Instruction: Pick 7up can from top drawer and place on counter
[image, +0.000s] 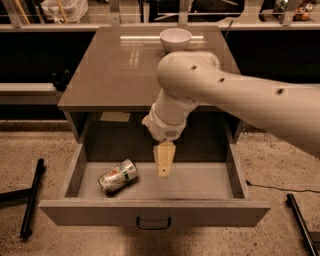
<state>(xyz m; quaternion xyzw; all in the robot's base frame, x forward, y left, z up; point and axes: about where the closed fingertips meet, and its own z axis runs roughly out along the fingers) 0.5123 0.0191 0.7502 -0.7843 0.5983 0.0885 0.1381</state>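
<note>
Reaching for: the 7up can (118, 176). We reckon this is the approach step, since nothing is picked up yet.
Can spot: on its side on the floor of the pulled-out top drawer (200, 184), in the left-front part as we see it, near the left wall but not touching it.
Can axis: diagonal, one end toward the front-left corner and the other angled back and right, roughly toward the gripper.
Gripper: the gripper (163, 170) hangs tip-down inside the drawer opening, about mid-width. We can't tell how far off the floor it is.
Jaws: they are wide open, with nothing between them.
Key relation: the can sits left of the jaws and a touch nearer the drawer front, near but apart.
Next move (our guess): keep the jaws open, shift left, and turn the wrist so they close across the can's width, not along its length.
Risk: it's round and dented, so a nudge could roll it away.
Counter: the counter (115, 75) is right above, with a white bowl (175, 38) at its far edge.
</note>
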